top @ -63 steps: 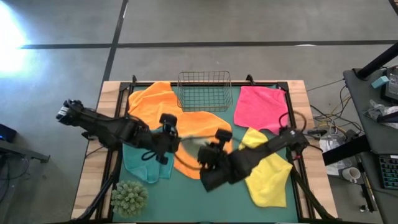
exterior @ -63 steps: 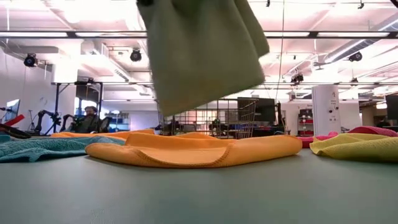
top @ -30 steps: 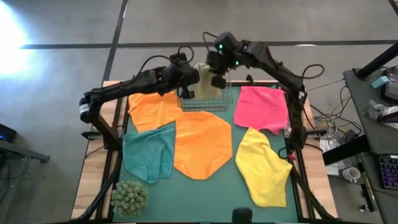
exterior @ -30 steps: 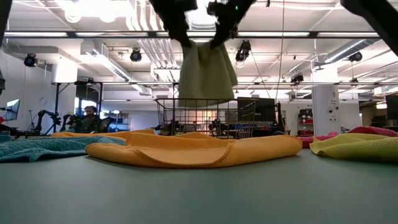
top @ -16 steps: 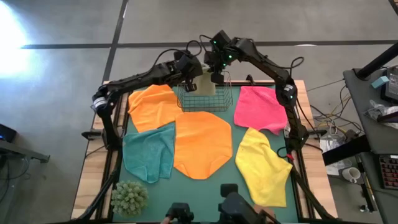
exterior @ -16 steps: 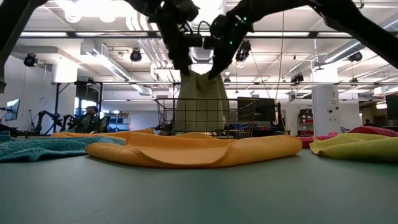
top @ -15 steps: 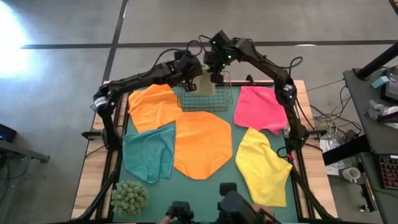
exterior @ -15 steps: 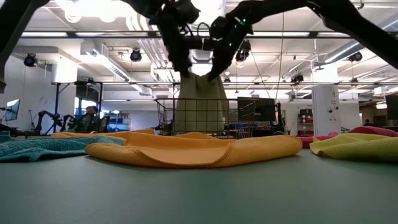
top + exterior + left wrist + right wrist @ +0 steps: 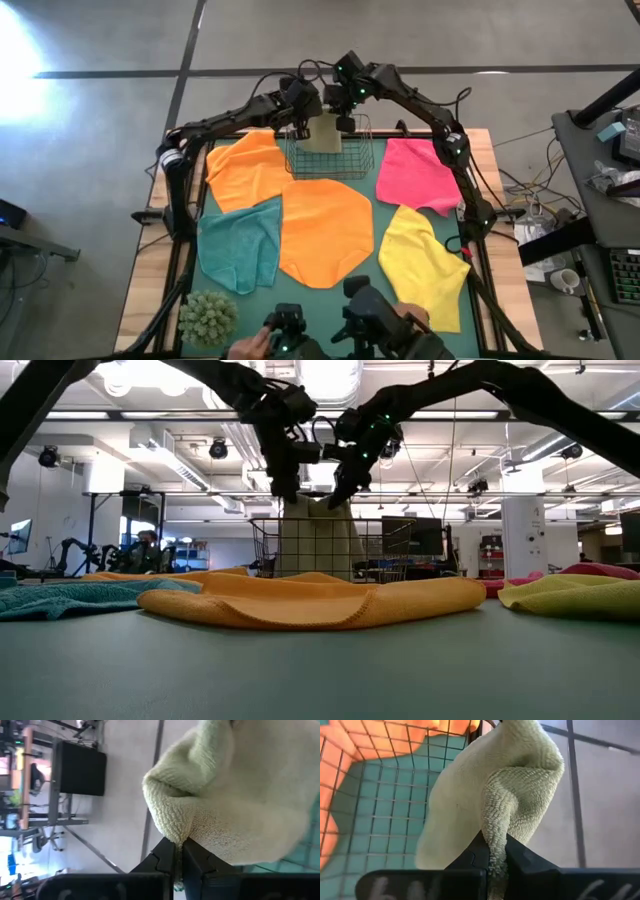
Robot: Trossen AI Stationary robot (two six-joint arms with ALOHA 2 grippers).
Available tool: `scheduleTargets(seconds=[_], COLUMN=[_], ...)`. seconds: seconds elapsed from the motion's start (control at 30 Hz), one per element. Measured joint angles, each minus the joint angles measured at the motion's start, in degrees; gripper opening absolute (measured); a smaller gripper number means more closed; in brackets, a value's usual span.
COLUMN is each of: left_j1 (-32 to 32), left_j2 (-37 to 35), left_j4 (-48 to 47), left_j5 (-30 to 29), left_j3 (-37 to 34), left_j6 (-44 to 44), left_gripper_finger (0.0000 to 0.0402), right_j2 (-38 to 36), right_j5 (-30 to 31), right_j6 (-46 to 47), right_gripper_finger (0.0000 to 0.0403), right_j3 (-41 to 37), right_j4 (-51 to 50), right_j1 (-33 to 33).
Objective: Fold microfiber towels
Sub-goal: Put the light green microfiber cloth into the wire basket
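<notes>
Both arms are reaching to the table's far edge, where the left gripper [image 9: 300, 108] and right gripper [image 9: 345, 105] are each pinching a top corner of the folded olive-green towel [image 9: 323, 132], dangling it into the wire basket [image 9: 330, 158] for storing.

The pale green towel [image 9: 490, 815] pinched in the right gripper [image 9: 492, 851] is thick looped terry, nubbly and matt. Just below that gripper, the basket [image 9: 330, 150] is thin dark wire. The orange towel [image 9: 310, 600] nearer me looks soft and fuzzy with a stitched hem, on a smooth matt teal mat [image 9: 330, 300] edged by pale wood.
</notes>
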Motion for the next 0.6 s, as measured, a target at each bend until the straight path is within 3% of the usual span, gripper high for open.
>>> scheduleTargets(seconds=[0.23, 0.43, 0.6], left_j1=[-0.4, -1.8, -3.2], left_j2=[-0.5, -0.5, -0.5], left_j4=[-2.2, -12.2, -17.4], left_j5=[2.3, 9.8, 11.6], left_j3=[0.0, 0.0, -0.1], left_j6=[-1.6, -7.5, -9.6], left_gripper_finger=[0.0000, 0.0000, 0.0000], right_j2=[0.0, 0.0, 0.0], right_j5=[-1.2, -7.4, -12.9], right_j6=[-2.4, -0.1, 5.1], right_gripper_finger=[0.0011, 0.0011, 0.0011], right_j3=[0.0, -1.3, -4.9], right_j4=[-2.3, -8.6, -9.6], right_j1=[-0.2, -0.1, 0.5])
